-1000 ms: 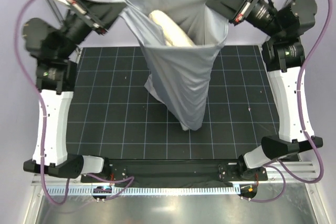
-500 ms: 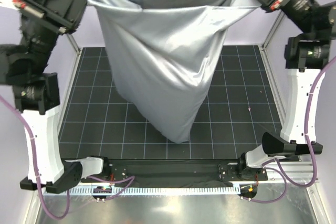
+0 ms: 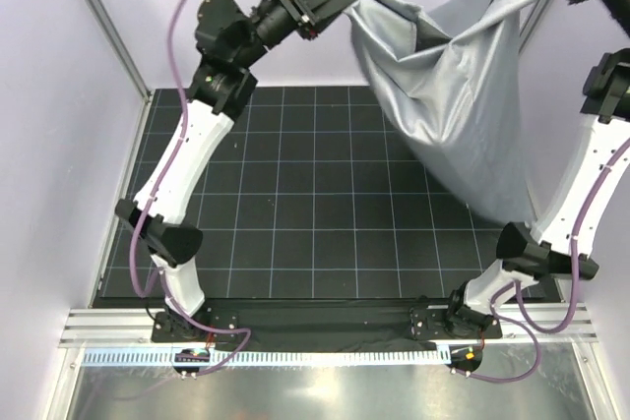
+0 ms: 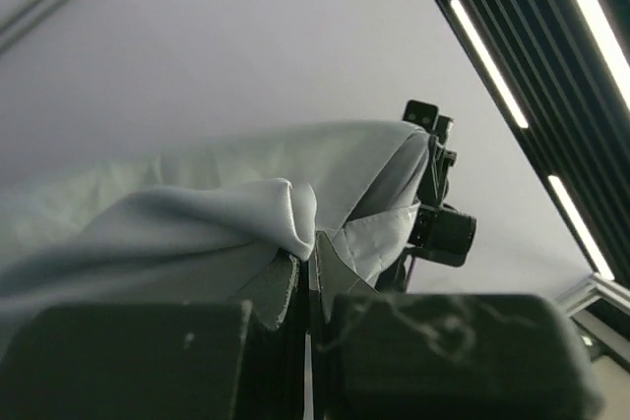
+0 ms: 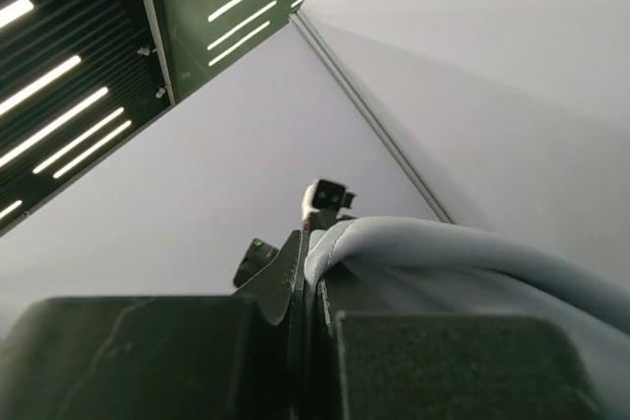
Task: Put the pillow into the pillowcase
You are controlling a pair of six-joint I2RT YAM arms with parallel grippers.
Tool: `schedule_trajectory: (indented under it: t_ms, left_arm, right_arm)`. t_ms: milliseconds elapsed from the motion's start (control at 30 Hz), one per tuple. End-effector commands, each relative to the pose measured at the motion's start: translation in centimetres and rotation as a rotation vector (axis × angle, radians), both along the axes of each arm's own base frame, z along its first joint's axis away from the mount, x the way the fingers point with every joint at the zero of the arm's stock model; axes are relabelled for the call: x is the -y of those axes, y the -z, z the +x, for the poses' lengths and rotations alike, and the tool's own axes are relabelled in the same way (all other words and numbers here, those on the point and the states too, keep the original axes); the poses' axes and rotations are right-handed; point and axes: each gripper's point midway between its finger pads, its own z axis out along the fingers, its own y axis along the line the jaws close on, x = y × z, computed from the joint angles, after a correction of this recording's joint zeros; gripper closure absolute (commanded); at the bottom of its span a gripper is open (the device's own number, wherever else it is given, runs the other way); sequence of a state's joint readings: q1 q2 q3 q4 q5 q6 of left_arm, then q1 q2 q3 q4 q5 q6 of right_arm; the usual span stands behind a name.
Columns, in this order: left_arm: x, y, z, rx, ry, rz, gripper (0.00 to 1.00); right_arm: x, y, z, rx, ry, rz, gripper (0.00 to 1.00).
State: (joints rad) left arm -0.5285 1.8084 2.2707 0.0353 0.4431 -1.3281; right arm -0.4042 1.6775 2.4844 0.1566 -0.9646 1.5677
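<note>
Right gripper (image 5: 308,272) — cropped at overhead view's edge

The pillowcase (image 3: 453,95) is plain blue-grey with a soft sheen, the mat (image 3: 315,204) black with a pale grid, the walls (image 3: 59,174) lilac, the cables (image 3: 179,22) purple.

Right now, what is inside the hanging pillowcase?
Only blue-grey fabric shows. The pillowcase hangs as a sagging sack between the left gripper and right gripper, both shut on its top edge. No pillow is visible; the cloth covers whatever fills it.
</note>
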Motion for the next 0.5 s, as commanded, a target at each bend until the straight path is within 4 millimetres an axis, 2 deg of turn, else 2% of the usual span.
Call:
schedule_trajectory:
  t_ms: [0, 33, 100, 133, 167, 200, 233, 267, 300, 333, 367, 400, 433, 467]
  left_arm:
    - [-1.6, -2.3, -2.3, 0.059, 0.117, -0.066, 1.0]
    - [-1.3, 1.1, -0.8, 0.012, 0.124, -0.049, 1.0]
    - [-2.5, 4.8, 1.0, -0.034, 0.092, -0.018, 0.99]
    - [-3.1, 6.4, 1.3, -0.039, 0.084, 0.005, 0.96]
    - [-4.2, 10.4, 2.4, -0.107, 0.047, 0.052, 0.95]
    - [-4.8, 12.4, 2.7, -0.108, 0.025, 0.092, 0.94]
    - [-5.3, 14.3, 2.7, -0.125, 0.012, 0.128, 0.93]
    - [-6.1, 18.2, 2.7, -0.193, -0.002, 0.175, 0.92]
    - [-7.2, 20.2, 3.2, -0.191, -0.043, 0.228, 0.91]
    - [-7.9, 23.2, 3.2, -0.262, -0.056, 0.278, 0.89]
    - [-8.7, 24.8, 2.8, -0.284, -0.075, 0.315, 0.87]
    - [-9.9, 28.9, 3.2, -0.318, -0.114, 0.4, 0.84]
    - [-10.6, 32.1, 2.7, -0.411, -0.123, 0.464, 0.84]
    - [-11.4, 33.9, 2.8, -0.437, -0.152, 0.509, 0.84]
  right_arm:
    - [-3.5, -0.5, -4.7, 0.116, 0.042, -0.103, 0.96]
    - [-4.4, 1.1, -4.9, 0.094, 0.043, -0.121, 0.96]
    - [-5.1, 3.6, -4.2, 0.105, 0.101, -0.194, 0.96]
    - [-5.0, 7.0, -1.8, 0.0, 0.093, -0.196, 0.96]
    - [-6.7, 7.6, -3.8, 0.021, 0.062, -0.214, 0.96]
    - [-6.7, 9.2, -2.8, 0.017, 0.098, -0.241, 0.96]
    - [-7.2, 11.9, -2.6, -0.032, 0.09, -0.25, 0.96]
    - [-8.2, 13.3, -2.5, -0.046, 0.073, -0.261, 0.96]
    - [-8.5, 14.7, -2.1, -0.05, 0.083, -0.285, 0.96]
    - [-9.2, 17.8, -0.7, -0.118, 0.081, -0.291, 0.96]
    - [-11.2, 19.1, -1.5, -0.123, 0.028, -0.305, 0.96]
    - [-12.2, 20.5, -1.3, -0.139, 0.009, -0.317, 0.96]
    - [-12.9, 23.3, 0.0, -0.185, 0.03, -0.34, 0.96]
    - [-14.3, 24.9, 0.2, -0.209, 0.006, -0.358, 0.96]
